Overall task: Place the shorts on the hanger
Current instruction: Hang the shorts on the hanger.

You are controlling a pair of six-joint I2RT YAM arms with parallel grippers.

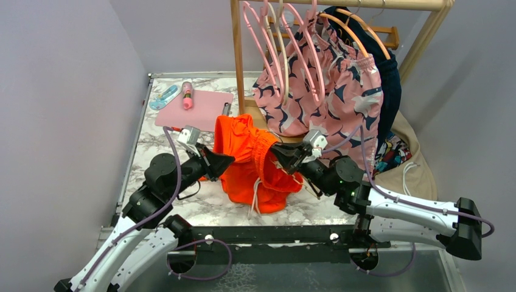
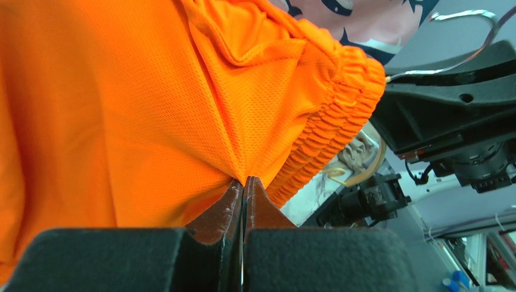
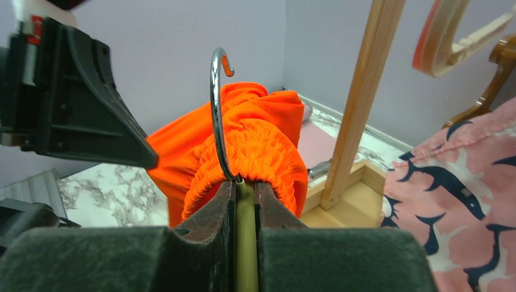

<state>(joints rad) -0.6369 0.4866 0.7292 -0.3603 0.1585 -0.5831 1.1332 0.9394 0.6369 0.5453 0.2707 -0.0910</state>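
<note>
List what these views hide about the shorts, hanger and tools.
1. The hanger: right wrist view shows only hook and stem; the shorts cover only part of it.
2. The right tool: top view, fabric hides what it grips.
3. The left tool: left wrist view, pinched fabric hidden between shut fingers.

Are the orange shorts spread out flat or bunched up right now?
Bunched up. The shorts hang crumpled between both arms, with the waistband gathered at the hanger below its hook and the fabric pinched in the left jaws.

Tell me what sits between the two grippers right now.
The orange shorts, bunched up, span the gap from left gripper to right gripper; the top view shows it.
</note>
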